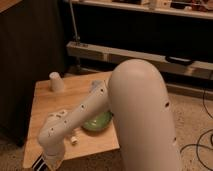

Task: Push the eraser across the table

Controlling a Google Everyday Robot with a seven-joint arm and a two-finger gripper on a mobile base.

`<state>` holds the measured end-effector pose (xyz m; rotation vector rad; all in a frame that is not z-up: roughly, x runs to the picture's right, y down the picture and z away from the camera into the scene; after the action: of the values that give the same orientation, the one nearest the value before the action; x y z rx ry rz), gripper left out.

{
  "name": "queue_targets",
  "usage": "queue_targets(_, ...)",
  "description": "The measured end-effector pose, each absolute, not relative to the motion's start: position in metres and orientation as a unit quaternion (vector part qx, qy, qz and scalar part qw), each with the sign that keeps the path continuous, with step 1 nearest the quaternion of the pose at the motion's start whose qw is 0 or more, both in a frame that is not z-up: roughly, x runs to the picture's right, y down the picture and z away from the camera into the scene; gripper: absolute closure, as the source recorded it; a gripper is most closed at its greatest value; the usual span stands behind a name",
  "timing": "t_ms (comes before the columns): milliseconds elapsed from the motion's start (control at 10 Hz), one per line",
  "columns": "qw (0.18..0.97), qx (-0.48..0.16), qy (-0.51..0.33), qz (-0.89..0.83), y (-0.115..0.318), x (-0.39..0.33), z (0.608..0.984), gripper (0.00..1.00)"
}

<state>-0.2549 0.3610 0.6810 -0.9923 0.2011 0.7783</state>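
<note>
Gripper (50, 161) low at plank-grain wooden table (44, 102) front-left corner, grip state can't tell; flat striped black eraser (37, 163) just beside; round green bowl (98, 122) mid-table

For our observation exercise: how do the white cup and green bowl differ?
The cup is white, the bowl green. The cup is tall and narrow, the bowl wide and shallow. The cup shows fully; the arm hides part of the bowl. Both sit on the table. The gripper is at the table's front-left edge.
</note>
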Motion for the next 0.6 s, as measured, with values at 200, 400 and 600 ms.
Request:
queue_targets(200,0.801,-0.471,0.096,0.358,0.364,-0.266,0.687,1.0)
queue_targets(400,0.788,-0.495,0.092,0.354,0.365,-0.274,0.689,1.0)
queue_targets(600,0.774,-0.517,0.085,0.355,0.367,-0.281,0.69,1.0)
